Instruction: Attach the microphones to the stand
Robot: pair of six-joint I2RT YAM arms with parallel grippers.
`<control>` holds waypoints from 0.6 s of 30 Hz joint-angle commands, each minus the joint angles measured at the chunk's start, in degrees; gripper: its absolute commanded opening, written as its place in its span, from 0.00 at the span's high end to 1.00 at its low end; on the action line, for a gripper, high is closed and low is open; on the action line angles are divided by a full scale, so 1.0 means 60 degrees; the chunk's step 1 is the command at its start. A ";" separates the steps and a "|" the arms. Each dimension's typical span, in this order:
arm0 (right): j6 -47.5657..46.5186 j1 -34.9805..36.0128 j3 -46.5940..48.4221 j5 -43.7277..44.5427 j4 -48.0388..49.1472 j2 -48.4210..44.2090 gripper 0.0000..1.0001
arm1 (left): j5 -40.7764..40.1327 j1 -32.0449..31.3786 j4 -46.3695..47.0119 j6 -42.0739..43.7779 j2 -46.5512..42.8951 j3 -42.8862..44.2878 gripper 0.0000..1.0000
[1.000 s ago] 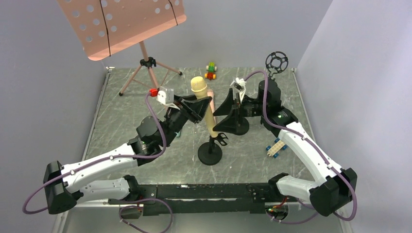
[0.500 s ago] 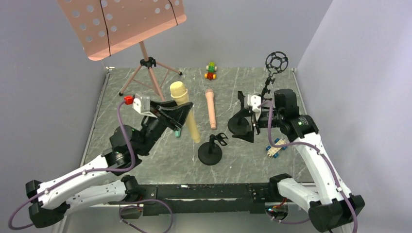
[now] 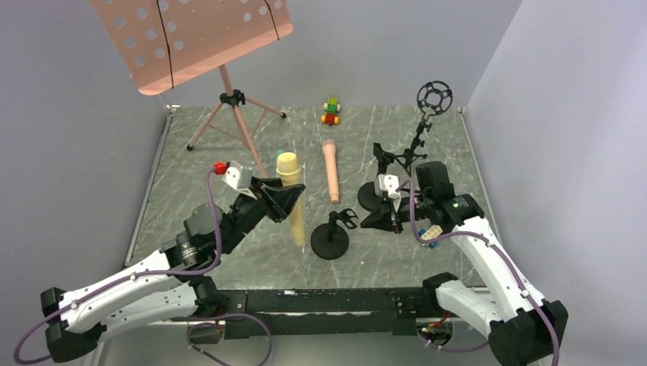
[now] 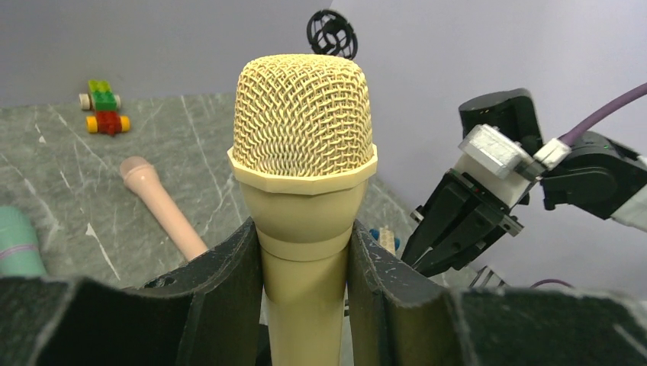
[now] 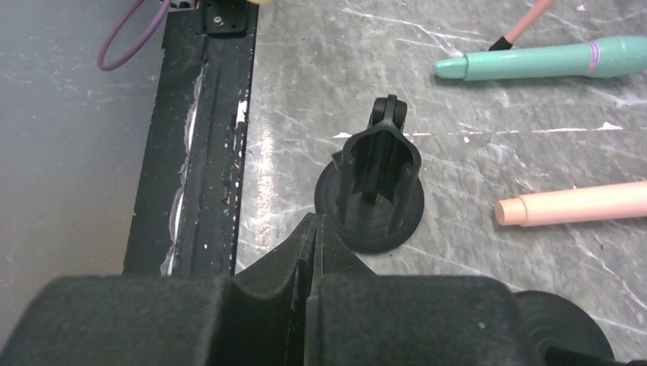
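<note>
The left gripper [image 4: 305, 293] is clamping the yellow microphone [image 4: 304, 137] just below its mesh head, one black finger [image 4: 233, 286] pressing on each side of the handle. It is holding the microphone upright, head up and leaning slightly, over the near middle of the table [image 3: 229, 252]. In the top view the narrow tail is pointing down just left of the small stand [image 3: 329, 244]; whether the tail is touching the table cannot be told.

The small stand is sitting on its round black base near the front rail, its clip facing up. The right gripper [image 5: 313, 229] is hovering just beside it with its fingers pressed together on nothing, apart from the stand.

The pink microphone [image 3: 331, 171] is lying flat on the table beyond the small stand, head toward the far wall. The teal microphone [image 5: 534, 59] is lying flat to its left, mostly hidden behind the yellow head in the top view.

A second stand [image 3: 369, 200] is standing right of the pink microphone, close to the right gripper. A taller stand with a ring mount [image 4: 331, 32] is rising at the far right.

A toy car [image 3: 331, 111] is resting by the far edge. A music stand [image 3: 191, 38] is standing at the far left.
</note>
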 commanded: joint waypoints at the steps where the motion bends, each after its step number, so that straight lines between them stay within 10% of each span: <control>1: 0.0917 0.0192 -0.0221 0.0002 0.1747 -0.0022 0.97 | -0.0050 0.0011 0.0478 0.0200 0.0420 -0.0117 1.00; 18: 0.2127 0.0916 -0.0820 0.0830 0.3307 0.0405 0.92 | -0.0052 0.0011 0.1662 0.0647 0.1609 -0.0262 1.00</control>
